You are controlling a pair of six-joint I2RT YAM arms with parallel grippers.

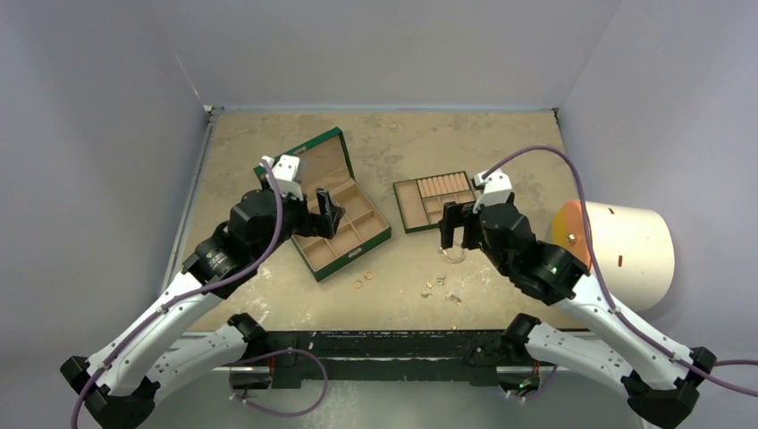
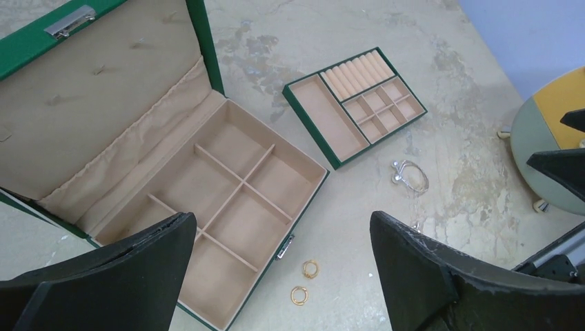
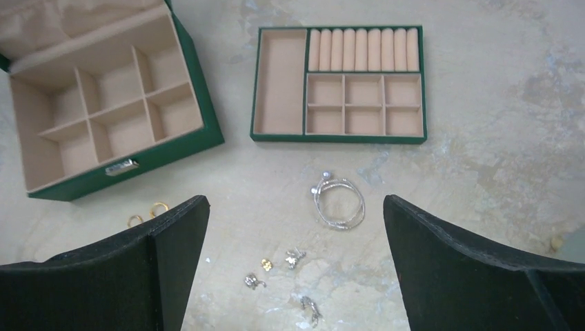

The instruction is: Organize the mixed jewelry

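A: Room, surface?
B: Grey-lilac walls, mottled beige tabletop [image 1: 501, 143].
A: Jewelry?
B: Tiny gold and silver jewelry pieces [image 3: 266, 264] lie loose before green-edged tan tray [image 3: 279, 83].
A: Tools?
B: Both spread, empty: left tool [image 1: 329, 214], right tool [image 1: 455, 234].

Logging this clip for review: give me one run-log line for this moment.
left gripper open, empty | right gripper open, empty | jewelry loose on table | box, tray empty
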